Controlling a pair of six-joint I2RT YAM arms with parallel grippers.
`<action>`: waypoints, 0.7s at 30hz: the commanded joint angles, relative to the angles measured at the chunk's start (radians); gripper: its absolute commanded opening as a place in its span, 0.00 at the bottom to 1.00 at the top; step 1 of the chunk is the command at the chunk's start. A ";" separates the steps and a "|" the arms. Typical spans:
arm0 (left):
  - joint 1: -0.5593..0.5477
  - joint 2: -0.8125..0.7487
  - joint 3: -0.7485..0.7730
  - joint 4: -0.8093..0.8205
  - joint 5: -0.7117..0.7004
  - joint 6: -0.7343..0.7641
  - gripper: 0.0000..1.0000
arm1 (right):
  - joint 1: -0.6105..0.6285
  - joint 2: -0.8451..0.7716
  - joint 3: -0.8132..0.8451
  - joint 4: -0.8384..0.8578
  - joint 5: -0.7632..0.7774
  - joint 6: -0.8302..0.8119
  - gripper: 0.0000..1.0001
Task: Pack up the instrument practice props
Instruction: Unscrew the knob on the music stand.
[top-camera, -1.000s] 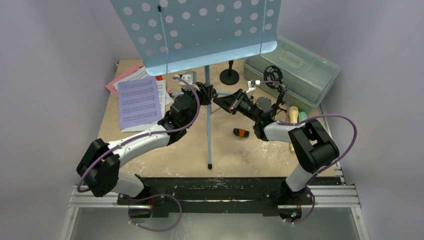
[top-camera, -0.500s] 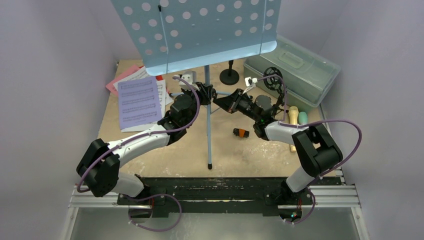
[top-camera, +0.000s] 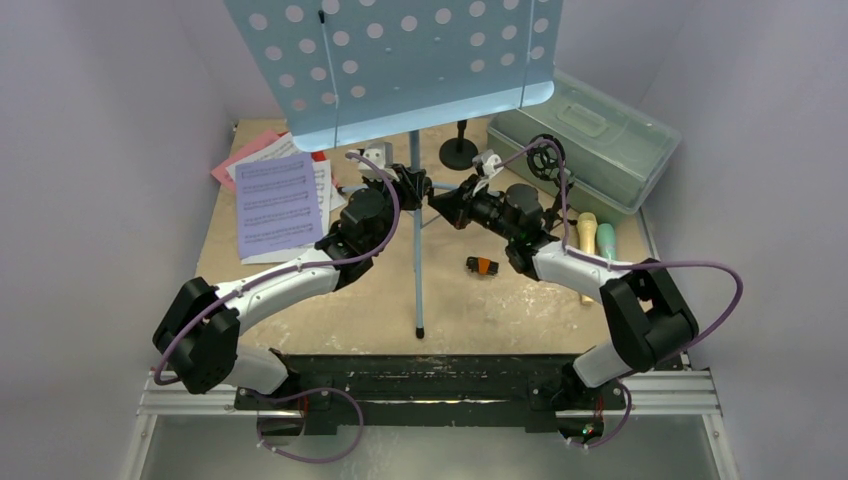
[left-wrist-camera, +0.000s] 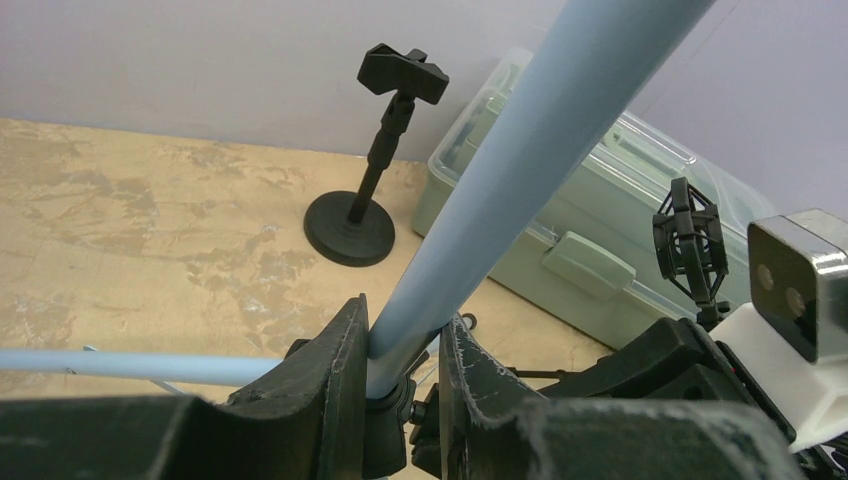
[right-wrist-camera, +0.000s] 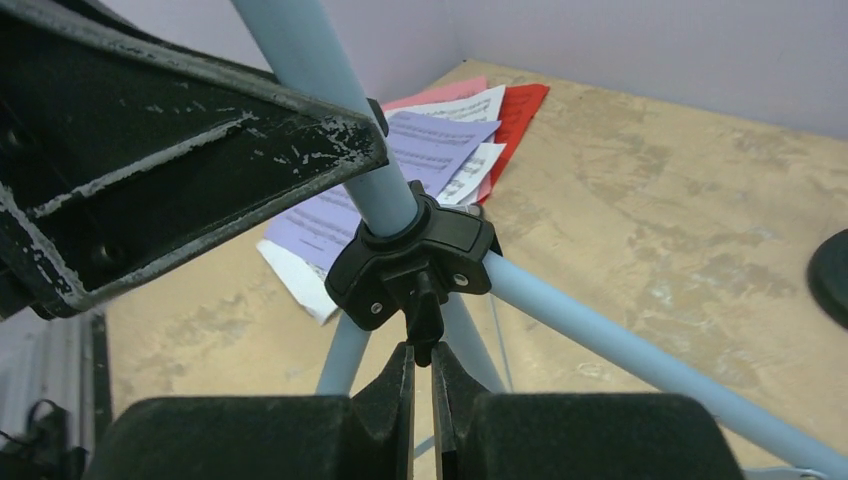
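The music stand (top-camera: 400, 60) stands in the middle of the tabletop (top-camera: 330, 310), toward the far edge. Its wide pale-blue perforated rack is overhead, and one leg (top-camera: 418, 290) reaches down toward the near edge. The left gripper (left-wrist-camera: 400, 345) is clamped on the stand's pole (left-wrist-camera: 520, 150), one finger (left-wrist-camera: 335, 365) pressed to each side just above the black hub (right-wrist-camera: 410, 250) where the legs meet. The right gripper (right-wrist-camera: 421, 365) comes in from the other side and lower. Its two fingertips are drawn almost together and pinch the small black knob (right-wrist-camera: 424, 318) that hangs under the hub. The pages (top-camera: 280, 200), lilac, white and red sheets in a loose overlapping pile, lie flat near the far left corner. A black mic holder (left-wrist-camera: 350, 228) with a round base stands upright by the far edge, just left of the case (top-camera: 600, 130). The case is a lidded grey-green plastic box filling the far right corner. A second holder (left-wrist-camera: 688, 240), a round cage type, stands in front of the case. The two microphones (top-camera: 587, 230), one cream and one teal, lie side by side near the right edge, just in front of the case. A small black and orange clip (top-camera: 481, 265) lies on the bare top right of the stand's front leg.
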 joint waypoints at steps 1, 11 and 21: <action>-0.014 -0.024 -0.013 -0.037 0.027 -0.115 0.00 | -0.046 -0.025 0.046 -0.043 0.232 -0.243 0.03; -0.013 -0.027 -0.007 -0.048 0.031 -0.106 0.00 | -0.114 -0.053 0.111 -0.251 -0.094 -0.321 0.45; -0.007 -0.028 -0.007 -0.045 0.044 -0.104 0.00 | -0.198 -0.164 0.152 -0.481 -0.380 -0.438 0.68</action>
